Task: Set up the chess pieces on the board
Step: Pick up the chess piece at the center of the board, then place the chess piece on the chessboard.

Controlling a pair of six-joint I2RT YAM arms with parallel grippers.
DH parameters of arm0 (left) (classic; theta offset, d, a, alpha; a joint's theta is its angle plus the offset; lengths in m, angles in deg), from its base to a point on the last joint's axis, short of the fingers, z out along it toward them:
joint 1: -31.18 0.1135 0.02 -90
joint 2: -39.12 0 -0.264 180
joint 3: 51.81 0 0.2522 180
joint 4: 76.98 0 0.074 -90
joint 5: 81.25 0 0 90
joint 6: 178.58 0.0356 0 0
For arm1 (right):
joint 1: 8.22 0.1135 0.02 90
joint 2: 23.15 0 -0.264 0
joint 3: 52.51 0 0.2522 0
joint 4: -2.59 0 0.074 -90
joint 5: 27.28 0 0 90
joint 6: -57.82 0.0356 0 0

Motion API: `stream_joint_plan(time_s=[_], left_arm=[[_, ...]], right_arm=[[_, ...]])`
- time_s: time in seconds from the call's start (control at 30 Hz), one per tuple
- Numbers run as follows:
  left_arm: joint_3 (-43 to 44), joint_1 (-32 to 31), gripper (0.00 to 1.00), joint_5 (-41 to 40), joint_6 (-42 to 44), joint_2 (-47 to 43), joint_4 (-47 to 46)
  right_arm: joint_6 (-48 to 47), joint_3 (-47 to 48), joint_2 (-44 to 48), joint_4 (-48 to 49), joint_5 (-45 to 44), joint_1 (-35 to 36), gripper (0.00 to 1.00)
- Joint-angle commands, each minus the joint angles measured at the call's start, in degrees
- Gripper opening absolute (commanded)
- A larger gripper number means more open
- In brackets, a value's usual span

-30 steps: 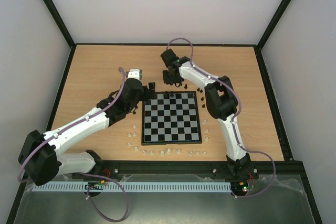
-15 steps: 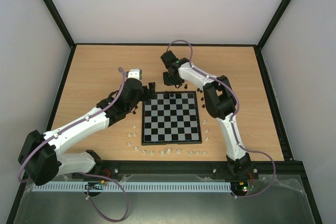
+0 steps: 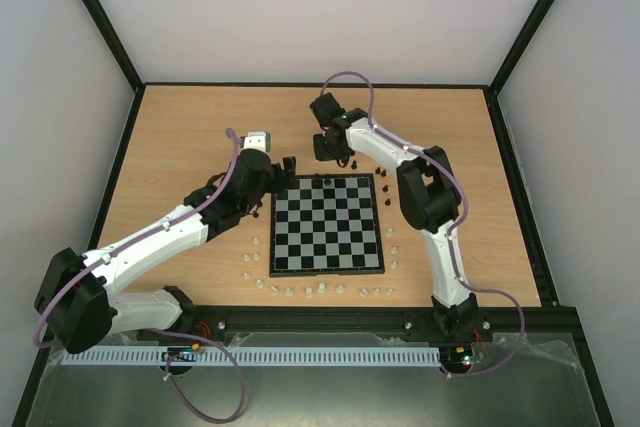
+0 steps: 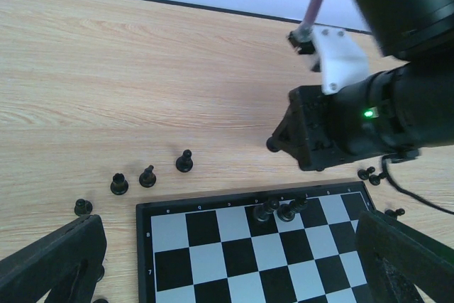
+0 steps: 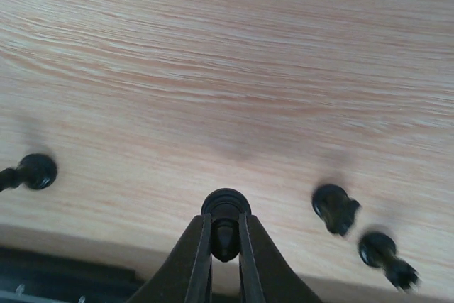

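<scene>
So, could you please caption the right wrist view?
Right gripper shut on a black chess piece above the table, others nearby.

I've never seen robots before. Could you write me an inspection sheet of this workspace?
Surface: light wooden table.
Job's things: black-and-white checked chessboard at centre; a few tiny black chess pieces on its far edge, more loose beyond it.
Also for the job: small translucent white chess pieces scattered around the board's near half.
Grippers: left gripper open at the board's far-left corner; right gripper shut on one black piece.
Cables: purple cables run along both arms.
Surroundings: white walls, black frame.
</scene>
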Motion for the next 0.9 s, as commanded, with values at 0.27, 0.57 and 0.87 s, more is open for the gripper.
stream_joint_plan(time_s=[0.27, 0.57, 0.87], left_arm=[[-0.72, 0.21, 0.99, -0.51, -0.23, -0.06, -1.34], [-0.74, 0.21, 0.99, -0.67, -0.35, 0.51, -1.45], [-0.9, 0.21, 0.99, -0.81, -0.44, 0.17, -1.49]], right_arm=[[1.12, -18.56, 21.9, 0.4, -1.02, 0.0, 0.09], [2.31, -29.84, 28.97, 2.27, -0.47, 1.88, 0.09], [2.32, -29.11, 24.79, 4.17, -0.16, 2.77, 0.09]])
